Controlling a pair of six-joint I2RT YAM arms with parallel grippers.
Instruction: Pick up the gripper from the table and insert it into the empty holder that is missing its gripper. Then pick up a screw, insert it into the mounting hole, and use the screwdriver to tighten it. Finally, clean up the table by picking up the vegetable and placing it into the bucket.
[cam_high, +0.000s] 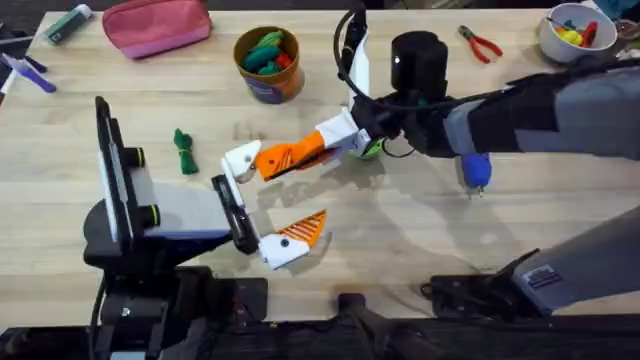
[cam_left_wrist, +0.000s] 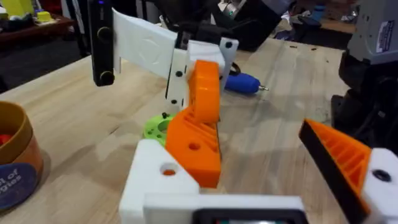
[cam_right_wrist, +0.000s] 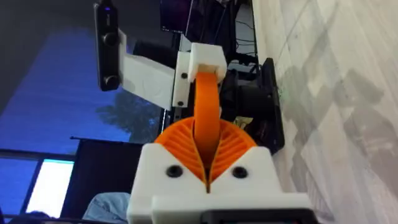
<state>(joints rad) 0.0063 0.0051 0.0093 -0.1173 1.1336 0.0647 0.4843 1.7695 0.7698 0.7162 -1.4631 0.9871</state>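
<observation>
My right gripper (cam_high: 325, 145) reaches in from the right and is shut on the orange gripper (cam_high: 285, 157). Its ribbed pads (cam_right_wrist: 180, 146) clamp the wedge (cam_right_wrist: 206, 118). The wedge's far end sits against the all-white holder (cam_high: 240, 160) on my left gripper (cam_high: 268, 200), which stands open. In the left wrist view the wedge (cam_left_wrist: 199, 124) rises from the holder (cam_left_wrist: 158, 183). The blue screwdriver (cam_high: 474, 170) lies to the right. To the left lies the dark green vegetable (cam_high: 185, 150). At the back stands the brown bucket (cam_high: 268, 62). The screw stands in the bright green disc.
A bright green disc (cam_high: 368, 148) lies under the right gripper. Red-handled pliers (cam_high: 482, 42) and a white bowl (cam_high: 572, 30) are at the back right. A pink pouch (cam_high: 155, 25) is at the back left. My left arm (cam_high: 115, 180) rises at the left.
</observation>
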